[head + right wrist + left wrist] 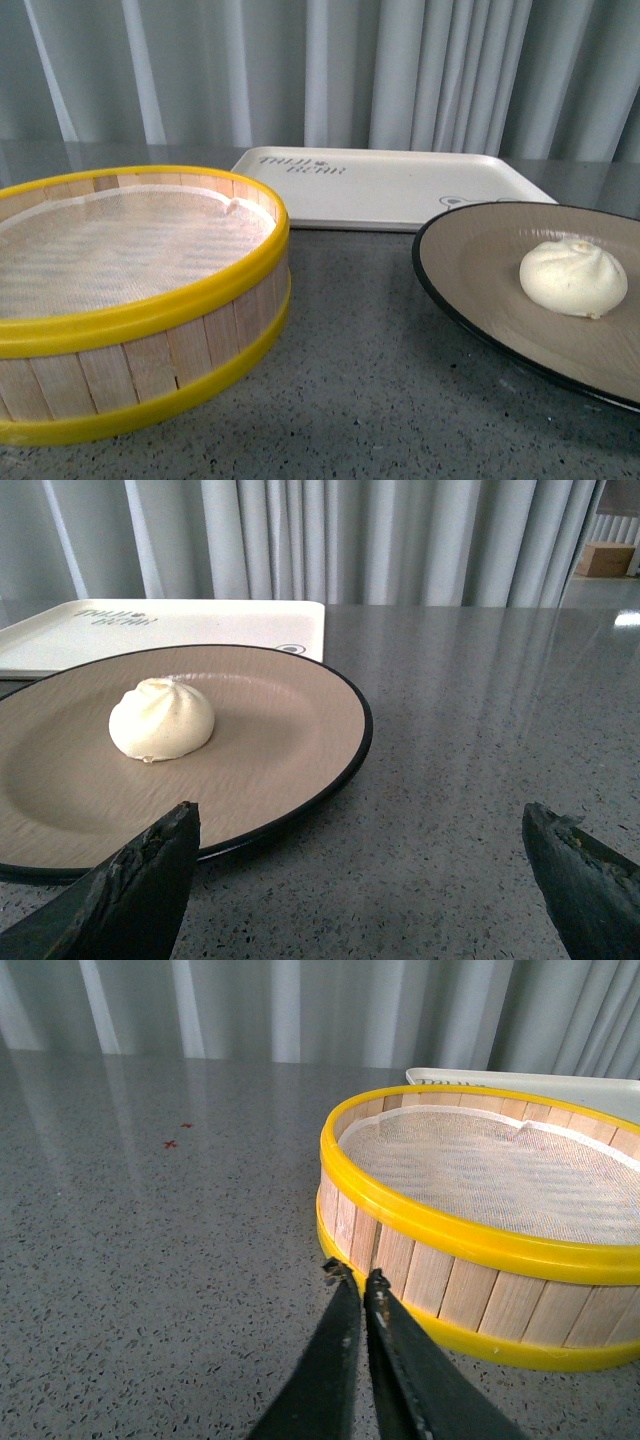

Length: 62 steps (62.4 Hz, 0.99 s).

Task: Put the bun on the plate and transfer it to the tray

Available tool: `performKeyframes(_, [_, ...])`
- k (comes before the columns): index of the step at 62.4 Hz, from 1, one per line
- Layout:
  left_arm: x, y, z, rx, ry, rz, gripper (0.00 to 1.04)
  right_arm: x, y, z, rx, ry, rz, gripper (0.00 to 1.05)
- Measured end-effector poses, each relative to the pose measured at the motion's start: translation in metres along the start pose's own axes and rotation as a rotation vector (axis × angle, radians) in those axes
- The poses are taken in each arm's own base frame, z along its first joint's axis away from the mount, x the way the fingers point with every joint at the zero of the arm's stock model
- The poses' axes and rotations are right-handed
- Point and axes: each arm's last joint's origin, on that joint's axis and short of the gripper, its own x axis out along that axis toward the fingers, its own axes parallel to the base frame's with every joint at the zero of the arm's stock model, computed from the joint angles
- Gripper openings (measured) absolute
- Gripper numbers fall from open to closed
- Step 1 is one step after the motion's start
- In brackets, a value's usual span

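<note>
The cream-white bun [573,277] [161,720] rests on the beige plate [480,265] [270,750] with its black rim, at the right of the front view. Behind it lies the white tray [400,190] [200,630] [520,1080] with grey lettering, with nothing on it. My right gripper [360,830] is open, low over the table beside the plate's rim; one finger [150,870] overlaps the plate's near edge. My left gripper [352,1278] is shut on nothing, its tips close to the wooden wall of the steamer basket. Neither arm shows in the front view.
A round wooden steamer basket [130,300] [490,1220] with yellow rims and a white cloth liner stands at the left, holding nothing. The speckled grey table [360,380] runs back to pale curtains [330,70]. Small red marks [170,1144] lie on the table.
</note>
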Motion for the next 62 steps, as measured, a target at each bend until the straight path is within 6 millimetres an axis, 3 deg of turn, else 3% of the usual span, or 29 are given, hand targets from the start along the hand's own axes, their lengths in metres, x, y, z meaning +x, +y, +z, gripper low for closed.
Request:
performKeyframes(16, [0.000,0.000,0.000,0.000,0.000,0.000,0.66,0.000,0.000,0.000,-0.003,0.002,-0.001,0.96])
performKeyframes(21, [0.000,0.000,0.000,0.000,0.000,0.000,0.80,0.001,0.002,0.002,-0.077,0.060,-0.014,0.96])
performKeyframes(28, [0.000,0.000,0.000,0.000,0.000,0.000,0.99,0.008,0.006,0.032,-0.075,-0.003,0.045,0.96])
performKeyframes(35, [0.000,0.000,0.000,0.000,0.000,0.000,0.98,0.025,0.005,0.061,0.010,-0.058,0.067,0.96])
performKeyframes(39, [0.000,0.000,0.000,0.000,0.000,0.000,0.98,0.042,0.000,0.068,0.131,0.020,0.089,0.96])
performKeyframes(44, [0.000,0.000,0.000,0.000,0.000,0.000,0.98,0.056,-0.014,0.065,0.382,0.158,0.081,0.96])
performKeyframes(54, [0.000,0.000,0.000,0.000,0.000,0.000,0.98,0.060,-0.040,0.063,0.769,0.275,0.027,0.96])
performKeyframes(62, [0.000,0.000,0.000,0.000,0.000,0.000,0.98,0.065,-0.053,0.053,0.942,0.347,-0.005,0.96])
